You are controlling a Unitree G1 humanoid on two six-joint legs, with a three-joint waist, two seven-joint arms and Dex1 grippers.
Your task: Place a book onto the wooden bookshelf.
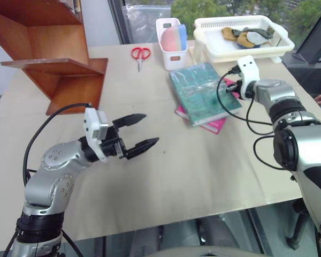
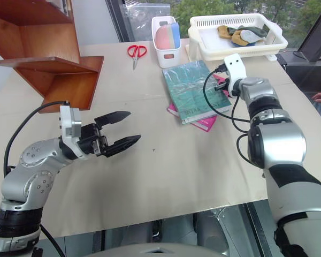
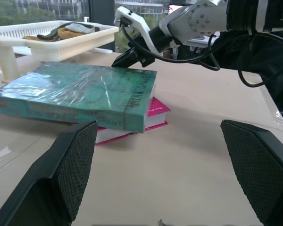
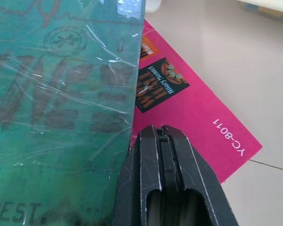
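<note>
Fingers of the right tool are pressed together, holding nothing, with the tip set against the right edge of the book, low over the exposed cover of the magenta-pink book beneath. It looks like a nudge or a levering-in, not a grasp.

The left tool hovers above the worktop towards its near left side, fingers spread wide and empty, pointing across at the two books, well apart from them.

The teal book lies flat on top of the pink one, skewed so the pink cover sticks out along the right side and near corner. Both sit in the far right part of the worktop, near a white bin and a white basket along the far edge. Red scissors lie near the far edge, left of the bin. The wooden bookshelf stands at the far left corner, well apart from the books.

Risks, as I judge them:
- The wrap is glossy, so a closed tip pushing sideways may skid over the cover instead of moving the book.
- The push could drag both books together, or slide the teal one towards the bin.
- If the tip wedges between the covers, the pink book may be lifted too.
- The left tool may close on a corner only, letting the book droop or slip during the carry to the shelf.
</note>
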